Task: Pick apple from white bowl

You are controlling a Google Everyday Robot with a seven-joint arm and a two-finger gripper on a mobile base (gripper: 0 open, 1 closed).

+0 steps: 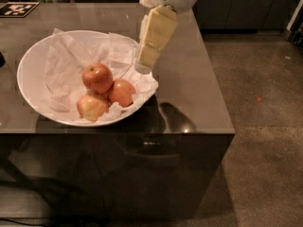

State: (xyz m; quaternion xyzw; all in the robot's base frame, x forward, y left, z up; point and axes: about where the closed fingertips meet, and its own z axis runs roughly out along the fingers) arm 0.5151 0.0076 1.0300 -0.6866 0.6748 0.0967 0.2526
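The white bowl [28, 70], wide and shallow, sits on the left of a glossy table and is lined with crumpled white paper. Three apples lie in it. The apple [97, 78] is the deepest red one and rests on top of the pile. An orange-red apple [122, 92] lies to its right and a paler yellow-blushed apple [91, 107] lies in front. My gripper [143, 66], cream-coloured, hangs from the top of the view over the bowl's right rim, to the right of and above the apples. It holds nothing that I can see.
The table's front edge [142, 132] and right edge [215, 70] drop to a speckled floor [265, 126]. A black-and-white marker tag [16, 9] lies at the table's far left corner. Dark cabinets stand behind.
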